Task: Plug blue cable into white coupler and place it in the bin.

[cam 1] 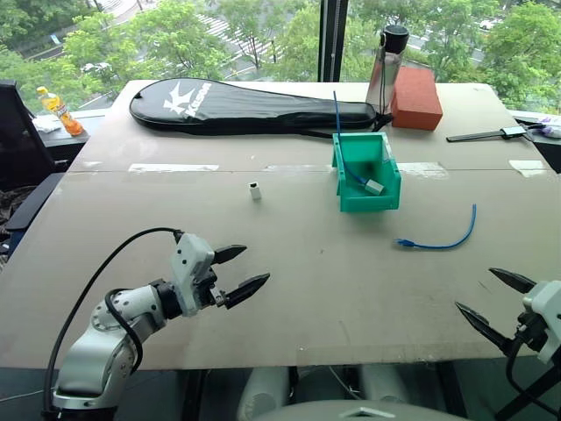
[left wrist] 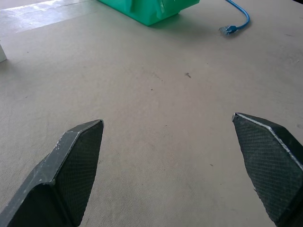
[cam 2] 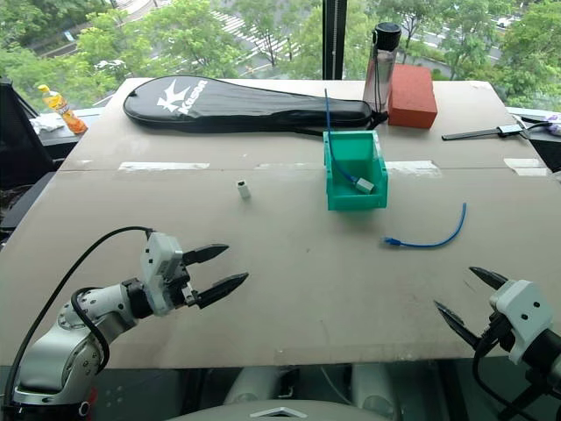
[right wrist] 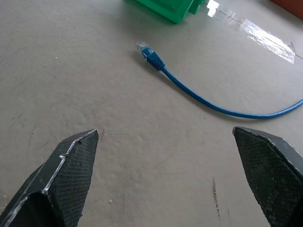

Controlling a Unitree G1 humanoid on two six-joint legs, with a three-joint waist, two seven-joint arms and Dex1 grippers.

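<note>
Left eye view: nothing is picked up yet, both the left gripper (cam 1: 235, 271) and right gripper (cam 1: 493, 298) spread empty, blue cable (cam 1: 441, 239) lying centre-right beside the bin (cam 1: 365, 172), white coupler (cam 1: 255, 190) centre-left, so each likely needs grasping first.

The blue cable (cam 1: 443, 239) lies on the beige table (cam 1: 307, 281); the bin (cam 1: 366, 173) is teal-green, the white coupler (cam 1: 255, 191) plain, the racket bag (cam 1: 250, 107) black with white lettering, the block (cam 1: 416, 98) brick-red.

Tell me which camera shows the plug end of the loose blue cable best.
The right wrist view: the blue cable lies close ahead, its plug end clear on the table. The left wrist view catches that end small, near the bin. Both eye views show the whole curved cable, plug tiny.
</note>
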